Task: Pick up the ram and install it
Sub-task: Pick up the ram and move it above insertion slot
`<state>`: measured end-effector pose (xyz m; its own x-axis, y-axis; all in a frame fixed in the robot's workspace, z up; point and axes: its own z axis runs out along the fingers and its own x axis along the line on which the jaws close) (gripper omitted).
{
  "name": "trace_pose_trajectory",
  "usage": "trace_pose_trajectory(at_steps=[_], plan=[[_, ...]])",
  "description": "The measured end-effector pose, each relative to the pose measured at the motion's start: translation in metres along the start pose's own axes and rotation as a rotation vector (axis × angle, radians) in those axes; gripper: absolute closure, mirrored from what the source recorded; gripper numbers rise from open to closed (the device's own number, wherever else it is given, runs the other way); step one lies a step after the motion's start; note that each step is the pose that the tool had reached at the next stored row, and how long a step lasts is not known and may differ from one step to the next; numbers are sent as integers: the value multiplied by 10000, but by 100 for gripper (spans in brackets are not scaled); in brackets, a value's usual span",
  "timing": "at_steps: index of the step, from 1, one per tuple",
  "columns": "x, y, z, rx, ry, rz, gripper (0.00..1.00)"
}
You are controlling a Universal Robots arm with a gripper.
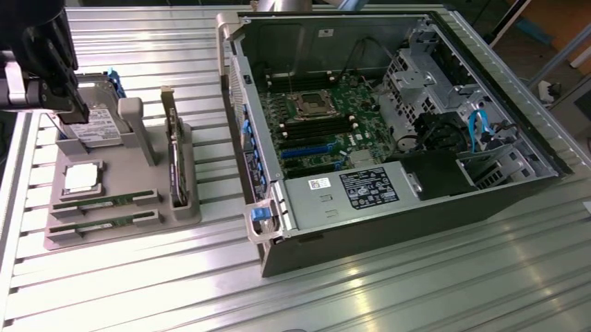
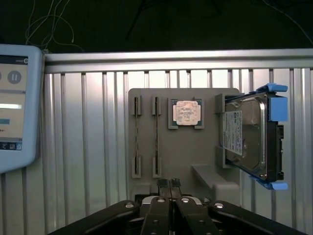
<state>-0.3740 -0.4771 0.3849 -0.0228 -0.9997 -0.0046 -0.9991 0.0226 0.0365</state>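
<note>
A gray tray (image 2: 195, 156) sits on a ribbed metal table (image 1: 369, 290), to the exterior view's left of an open computer case (image 1: 480, 200). The ram (image 2: 156, 139), a thin green stick, stands on edge in a tray slot. A second stick (image 2: 136, 139) sits in the slot just beside it. Next along the tray are a square chip (image 2: 186, 112) and a hard drive (image 2: 247, 137) in a blue bracket. A dark card (image 1: 174, 159) stands on edge along the tray's case side. The gripper (image 2: 169, 185) hangs near the tray's edge, its fingers pressed together with nothing between them. It seems to be above the tray rather than touching it. A tablet (image 2: 12, 103) is at the table's edge.
</note>
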Motion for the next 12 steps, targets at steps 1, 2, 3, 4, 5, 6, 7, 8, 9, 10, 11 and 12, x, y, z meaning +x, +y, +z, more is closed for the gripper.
trace_pose_trajectory(at_steps=[1, 2, 3, 4, 5, 6, 7, 8, 9, 10, 11, 12], plan=[[9, 0, 17, 1, -1, 1, 89], [25, -1, 36, -2, 1, 1, 89], [38, -2, 54, -2, 0, 1, 89], [52, -3, 73, 0, -1, 1, 89], [66, -4, 92, 1, -2, 1, 89], [79, -5, 112, 1, -3, 2, 89], [89, -6, 130, 3, -4, 1, 89], [98, -7, 146, 1, -3, 1, 89], [104, -7, 159, 0, -2, 1, 89], [110, -8, 175, 1, -3, 2, 89], [116, -9, 191, 0, -2, 2, 89], [122, -10, 208, 0, -2, 1, 89]])
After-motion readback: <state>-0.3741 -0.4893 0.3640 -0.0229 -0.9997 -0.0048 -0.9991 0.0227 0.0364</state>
